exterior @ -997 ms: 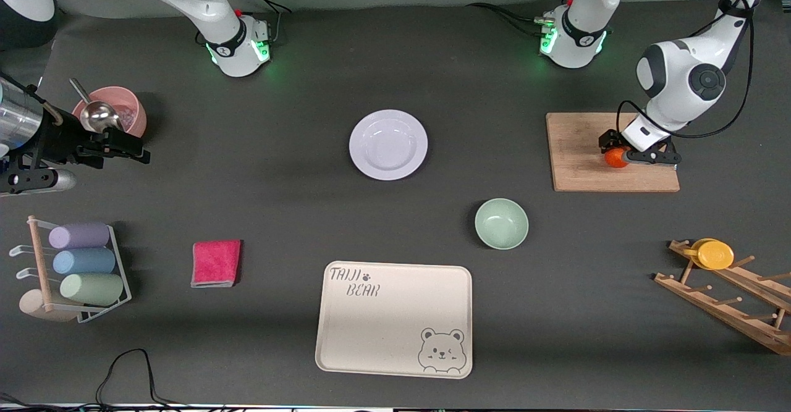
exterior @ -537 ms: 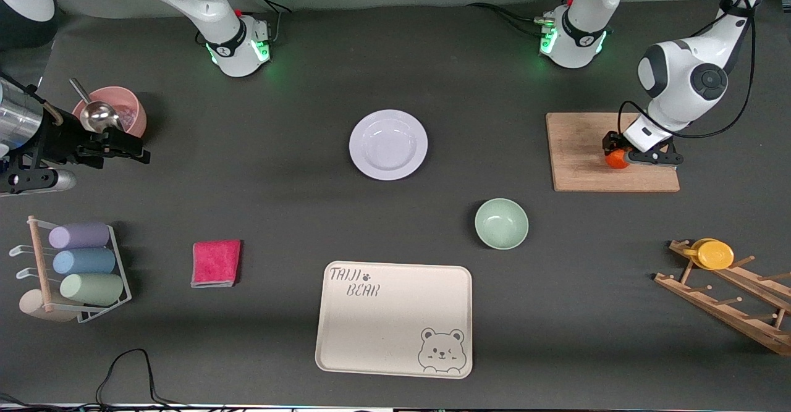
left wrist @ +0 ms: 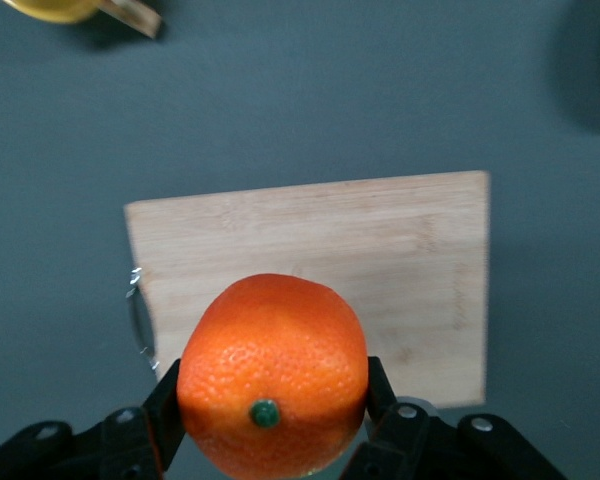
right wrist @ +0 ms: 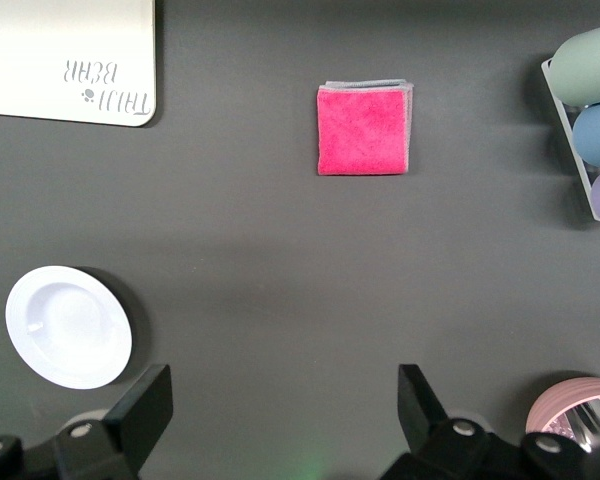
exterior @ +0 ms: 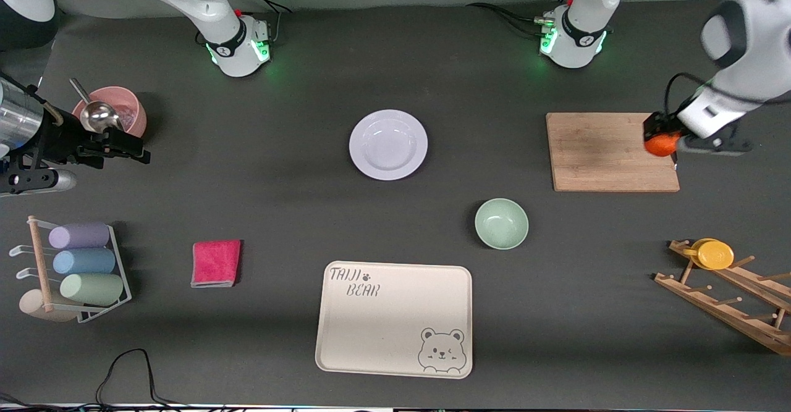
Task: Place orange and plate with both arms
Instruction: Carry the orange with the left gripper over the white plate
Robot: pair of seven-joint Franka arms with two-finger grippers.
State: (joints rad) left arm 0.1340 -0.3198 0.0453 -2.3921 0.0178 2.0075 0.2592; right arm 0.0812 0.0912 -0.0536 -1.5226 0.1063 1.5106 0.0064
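On my desk (exterior: 296, 214) I see a wooden cutting board (exterior: 605, 152), a mint-green bowl (exterior: 501, 223), a cream bear tray (exterior: 394, 318), a folded pink cloth (exterior: 215, 263) and a yellow cup (exterior: 715, 254) on a wooden rack (exterior: 729, 304).

orange (left wrist: 272, 375): bright orange, dimpled skin, small green stem dot. plate (exterior: 388, 144): pale lavender-white, glossy. desk (exterior: 296, 214): dark grey. cutting board (exterior: 602, 151): light wood grain. bowl (exterior: 501, 223): mint green. tray (exterior: 394, 319): cream, grey lettering plus bear face print. cloth (exterior: 215, 263): magenta-pink, grey edge. small cup (exterior: 715, 254): yellow, on a tan wooden rack (exterior: 729, 301). Cups (exterior: 83, 262): lilac, blue, sage. pink bowl (exterior: 120, 108). Both arms white, black fingers (right wrist: 145, 410), green base lights.
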